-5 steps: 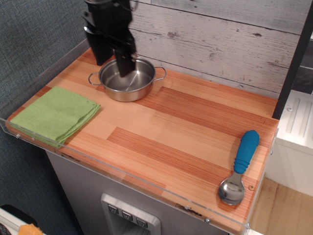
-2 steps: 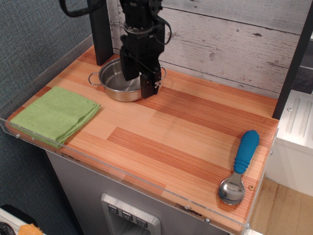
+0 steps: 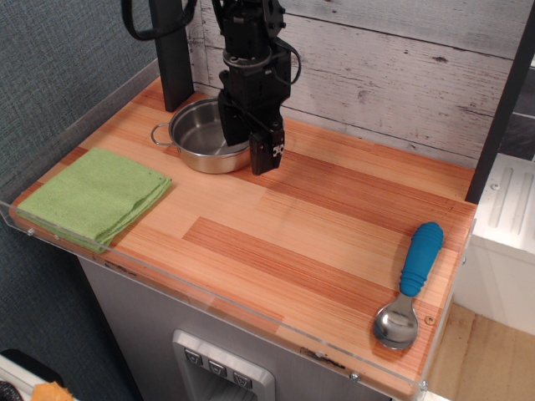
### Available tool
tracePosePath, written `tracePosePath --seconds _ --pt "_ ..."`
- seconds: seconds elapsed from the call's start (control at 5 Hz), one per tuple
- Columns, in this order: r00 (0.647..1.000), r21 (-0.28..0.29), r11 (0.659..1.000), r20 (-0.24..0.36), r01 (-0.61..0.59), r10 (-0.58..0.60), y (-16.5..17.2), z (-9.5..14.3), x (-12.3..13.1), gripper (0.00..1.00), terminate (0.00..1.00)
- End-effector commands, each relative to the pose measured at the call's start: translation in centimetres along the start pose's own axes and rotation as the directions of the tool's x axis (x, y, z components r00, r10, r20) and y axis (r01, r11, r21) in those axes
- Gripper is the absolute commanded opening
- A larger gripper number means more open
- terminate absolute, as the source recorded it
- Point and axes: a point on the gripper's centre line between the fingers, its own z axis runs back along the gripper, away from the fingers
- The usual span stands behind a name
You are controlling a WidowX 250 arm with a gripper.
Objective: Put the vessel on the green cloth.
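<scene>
The vessel [image 3: 197, 136], a small shiny steel pot with wire loop handles, stands upright at the back left of the wooden counter [image 3: 318, 225]. The green cloth [image 3: 96, 194] lies folded at the front left corner, apart from the pot. My black gripper [image 3: 251, 150] hangs over the pot's right rim. One finger reaches down inside the pot and the other [image 3: 267, 154] sits outside its wall, with a gap between them. The pot's right handle is hidden behind the gripper.
A blue-handled metal spoon [image 3: 411, 284] lies at the front right corner. A clear plastic lip runs along the counter's front and left edges. A black post [image 3: 175, 50] and a plank wall stand behind the pot.
The gripper has moved right and down, from above the pot's middle to astride its right rim. The pot, cloth and spoon have not moved.
</scene>
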Motion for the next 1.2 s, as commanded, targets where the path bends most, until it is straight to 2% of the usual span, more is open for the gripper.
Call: tracePosePath --seconds 0.0,0.2,0.4,0.6,0.8,1.0 --pt "0.999 0.023 0.999 0.021 0.028 -0.028 0.6 0.5 0.4 1.0 0.0" --pt "0.999 0.014 1.0 0.016 0.028 -0.028 0.7 0.2 0.5 0.0 0.0" --pt "1.0 0.005 1.0 0.006 0.026 -0.026 0.7 -0.3 0.4 0.0 0.0" --pt "1.0 0.024 0.999 0.0 0.027 -0.027 0.8 0.2 0.3 0.0 0.0" --pt "1.0 0.094 0.996 -0.018 0.011 -0.009 0.6 2.3 -0.1 0.0 0.0" --pt "1.0 0.14 0.99 -0.016 -0.004 0.006 0.5 4.1 -0.6 0.0 0.0"
